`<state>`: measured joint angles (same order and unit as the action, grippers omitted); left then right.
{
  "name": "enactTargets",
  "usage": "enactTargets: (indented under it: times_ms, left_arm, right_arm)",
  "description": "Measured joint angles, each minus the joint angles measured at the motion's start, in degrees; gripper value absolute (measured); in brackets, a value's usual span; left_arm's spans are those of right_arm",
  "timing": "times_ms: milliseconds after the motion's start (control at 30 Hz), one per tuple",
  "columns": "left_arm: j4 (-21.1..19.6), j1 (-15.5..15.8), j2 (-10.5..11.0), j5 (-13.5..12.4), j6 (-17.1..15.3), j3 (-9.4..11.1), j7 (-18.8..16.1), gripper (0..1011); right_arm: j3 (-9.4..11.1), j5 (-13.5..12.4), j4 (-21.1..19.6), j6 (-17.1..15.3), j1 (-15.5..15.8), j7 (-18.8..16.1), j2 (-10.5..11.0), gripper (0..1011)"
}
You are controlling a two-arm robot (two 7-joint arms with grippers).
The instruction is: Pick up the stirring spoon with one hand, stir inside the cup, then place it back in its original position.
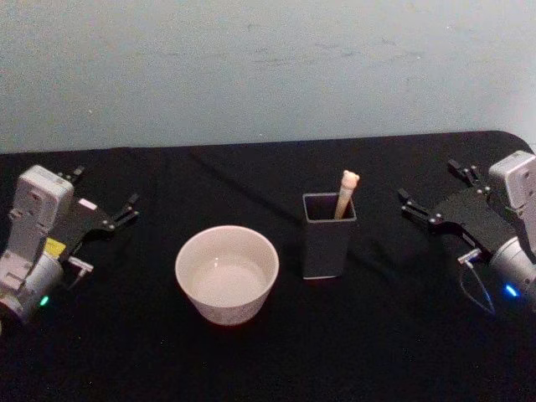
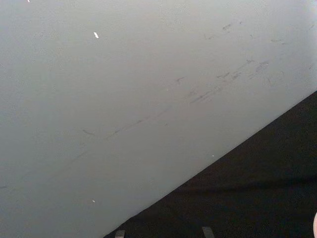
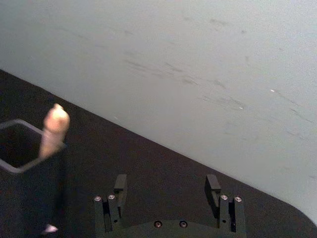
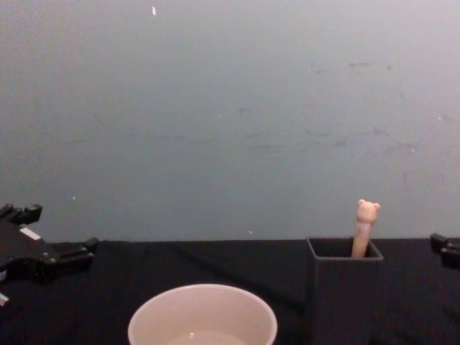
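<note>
A black-draped counter (image 1: 377,352) stretches before a pale, scuffed wall, with every step of the stirring job yet to start. The left gripper (image 1: 107,188) hovers over the counter's left side, jaws apart and empty, well apart from the cup. The right gripper (image 1: 427,180) hangs opposite on the right side. Its jaws are likewise spread and hold nothing, and it points toward the wall, the nearer of the two grippers to the holder.

The cup (image 1: 226,275), wide and cream-white, sits near the front centre of the counter, and no utensil stands in it. Just to its right, close but not touching, is the dark grey square holder (image 1: 328,234). The stirring spoon (image 1: 347,191) stands in that holder, leaning toward its back right corner. Its bear-head knob and upper handle poke above the rim, and the stem is hidden inside.

By the look of things nothing has been done. The pick-up, the stir in the cup and the return to the holder all lie ahead, and the right arm seems best placed for the first reach.
</note>
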<state>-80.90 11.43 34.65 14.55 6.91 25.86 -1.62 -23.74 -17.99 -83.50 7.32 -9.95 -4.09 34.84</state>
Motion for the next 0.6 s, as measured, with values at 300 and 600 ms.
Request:
enactTargets:
  times_ms: [300,600]
  left_arm:
    - [0.0,0.0,0.0,0.0,0.0,0.0,0.0,1001]
    - [0.0,0.0,0.0,0.0,0.0,0.0,0.0,1001]
  right_arm:
    - [2.7,-10.7,-4.2,-1.3,2.3,-12.6,1.5,1002]
    - [3.7,-18.0,-4.5,-3.3,1.8,-23.5,1.4,1002]
